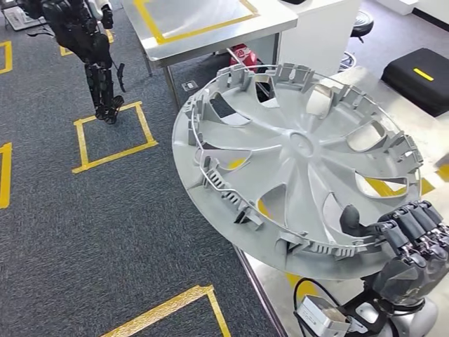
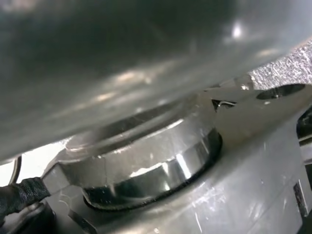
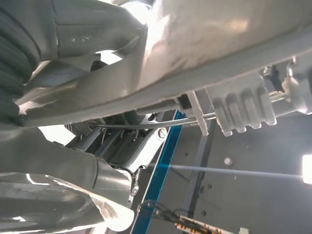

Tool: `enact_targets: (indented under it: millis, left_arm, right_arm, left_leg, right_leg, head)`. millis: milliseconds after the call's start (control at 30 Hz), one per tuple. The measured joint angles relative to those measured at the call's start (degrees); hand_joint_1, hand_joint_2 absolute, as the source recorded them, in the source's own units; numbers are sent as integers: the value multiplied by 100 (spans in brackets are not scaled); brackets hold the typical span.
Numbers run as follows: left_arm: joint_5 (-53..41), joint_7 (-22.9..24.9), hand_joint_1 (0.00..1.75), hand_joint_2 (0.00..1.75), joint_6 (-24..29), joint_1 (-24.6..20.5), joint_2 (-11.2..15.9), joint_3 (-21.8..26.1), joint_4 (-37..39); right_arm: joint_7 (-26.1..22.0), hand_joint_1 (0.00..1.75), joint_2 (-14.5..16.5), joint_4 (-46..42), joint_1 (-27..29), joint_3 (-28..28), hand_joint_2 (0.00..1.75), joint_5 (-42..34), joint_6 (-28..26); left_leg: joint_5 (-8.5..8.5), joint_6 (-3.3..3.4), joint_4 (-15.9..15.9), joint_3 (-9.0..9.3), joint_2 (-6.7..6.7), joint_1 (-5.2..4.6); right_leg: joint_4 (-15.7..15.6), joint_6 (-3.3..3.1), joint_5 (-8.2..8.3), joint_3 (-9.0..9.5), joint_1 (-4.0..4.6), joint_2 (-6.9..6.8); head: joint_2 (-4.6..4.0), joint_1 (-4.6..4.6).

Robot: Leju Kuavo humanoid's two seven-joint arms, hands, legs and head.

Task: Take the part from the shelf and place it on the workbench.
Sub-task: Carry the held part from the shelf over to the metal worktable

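Across the frame's centre and right, the hubcap hangs tilted above the tabletop, its lower-right rim grasped by the right robot hand. The left robot hand's state cannot be told. Light, stiff plastic with brittle clips, it seems best held by the rim.

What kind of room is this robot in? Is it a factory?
Probably a robot test workshop, not a real factory. There are yellow tape squares on grey carpet, steel workbenches, and another black robot standing nearby. The right robot hand holds a silver hubcap over a bench.
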Motion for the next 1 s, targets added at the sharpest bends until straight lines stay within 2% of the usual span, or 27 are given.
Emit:
enact_targets:
  millis: [33,100,167,233,267,300,367,400,433,467,500,567,600,633,667,733,767,833,900,933,967,1000]
  left_arm:
    - [0,0,0,0,0,0,2,0,0]
    - [0,0,0,0,0,-1,13,0,0]
    - [0,0,0,0,0,-2,24,-1,-1]
    - [-1,0,0,0,1,-11,19,-2,-10]
    - [-1,0,0,0,2,-19,13,-2,-17]
    - [-2,-1,0,0,3,-25,8,-2,-23]
    - [-2,-1,0,0,3,-26,3,-2,-28]
    - [-2,-1,0,0,3,-16,1,-2,-28]
    - [-2,-1,0,0,2,-5,-2,-2,-28]
    - [-2,-1,0,0,2,3,-5,-2,-28]
    - [-2,-1,0,0,2,4,-9,-2,-29]
    - [-3,-3,0,0,2,-6,-19,-2,-32]
    - [-6,-5,0,0,2,-10,-18,-2,-33]
    - [-10,-8,0,0,2,-11,-16,-3,-35]
    - [-21,-11,0,0,2,-13,-16,-4,-38]
    - [-44,-16,0,0,2,-18,-19,-6,-47]
    - [-55,-17,0,0,2,-21,-22,-7,-55]
    - [-61,-19,0,0,2,-19,-24,-8,-69]
    - [-65,-20,0,0,2,-8,-28,-10,-77]
    - [-66,-20,0,0,2,1,-32,-12,-78]
    - [-68,-20,0,0,1,10,-37,-14,-80]
    - [-69,-20,0,0,1,16,-42,-15,-82]
  right_arm:
    - [0,175,0,0,1,0,175,0,0]
    - [0,175,0,2,0,0,175,-3,0]
    - [0,175,0,4,-3,0,175,-7,0]
    - [0,175,-1,4,0,0,175,-5,0]
    - [0,175,-1,4,6,0,175,-3,0]
    - [0,175,-2,5,5,1,175,-2,0]
    - [0,175,-4,8,-13,2,175,-7,0]
    - [0,175,-5,10,-25,2,175,-9,0]
    - [0,175,-6,15,-30,2,175,-13,0]
    - [0,175,-8,21,-30,2,175,-13,0]
    - [0,175,-10,27,-28,1,175,-13,0]
    - [0,175,-13,34,-28,0,175,-14,0]
    - [0,175,-13,36,-29,0,175,-15,0]
    - [0,175,-13,37,-29,0,175,-18,0]
    - [0,175,-13,38,-20,-2,175,-21,0]
    - [0,175,-14,39,17,-11,175,-41,0]
    - [0,175,-15,39,37,-17,175,-56,0]
    - [0,175,-17,38,54,-24,175,-90,0]
    - [0,175,-18,37,57,-24,175,-107,0]
    - [0,175,-19,37,60,-25,175,-111,0]
    - [0,175,-19,37,66,-26,175,-112,0]
    - [0,175,-20,37,75,-27,175,-112,0]
  left_leg:
    - [210,43,-322,146,-56,-14]
    - [566,135,-1107,498,-319,-43]
    - [659,201,-1500,665,-487,-65]
    - [680,234,-1607,689,-392,-63]
    - [717,240,-1682,706,-321,-52]
    - [763,248,-1759,722,-250,-42]
    - [821,252,-1839,727,-98,-42]
    - [828,257,-1837,715,-20,-47]
    - [828,253,-1828,703,65,-49]
    - [826,250,-1818,694,147,-48]
    - [820,241,-1805,687,223,-43]
    - [788,195,-1753,678,350,-30]
    - [757,160,-1705,666,399,-36]
    - [730,125,-1656,656,439,-44]
    - [714,94,-1618,649,474,-55]
    - [708,52,-1588,645,543,-57]
    - [677,25,-1563,639,525,-46]
    - [427,-34,-1249,522,320,-11]
    - [33,-73,-543,234,90,17]
    - [-99,-77,-205,91,54,22]
    - [-131,-69,-14,11,38,22]
    - [-55,-46,-26,20,25,20]
  right_leg:
    - [-1,-2,11,-2,4,68]
    - [-4,15,41,-16,-2,195]
    - [-10,72,84,-64,-27,313]
    - [-29,154,132,-113,-43,411]
    - [-12,179,115,-155,-31,359]
    - [76,197,34,-221,-17,246]
    - [575,212,-299,-469,4,-66]
    - [934,230,-481,-613,-1,-154]
    - [1232,251,-592,-724,-7,-200]
    - [1371,275,-608,-758,-16,-227]
    - [1305,300,-527,-691,-28,-256]
    - [621,349,-238,-279,-50,-412]
    - [273,346,-144,-66,-49,-512]
    - [37,317,-102,77,-40,-577]
    - [-56,275,-111,133,-25,-605]
    - [-46,169,-89,115,-8,-507]
    - [-46,134,-73,102,-11,-461]
    - [-56,62,-36,79,-27,-359]
    - [-55,14,-10,48,-23,-251]
    - [-55,1,1,34,-16,-186]
    - [-55,-8,12,23,-7,-115]
    - [-55,-10,24,15,3,-42]
  head:
    - [0,1]
    - [0,3]
    - [1,-2]
    - [1,-6]
    - [2,-2]
    - [1,11]
    - [2,44]
    - [1,60]
    - [2,67]
    - [2,67]
    - [2,69]
    - [2,68]
    - [2,73]
    - [2,72]
    - [2,66]
    - [2,57]
    - [2,52]
    - [2,40]
    - [2,31]
    - [2,31]
    - [2,30]
    - [2,32]
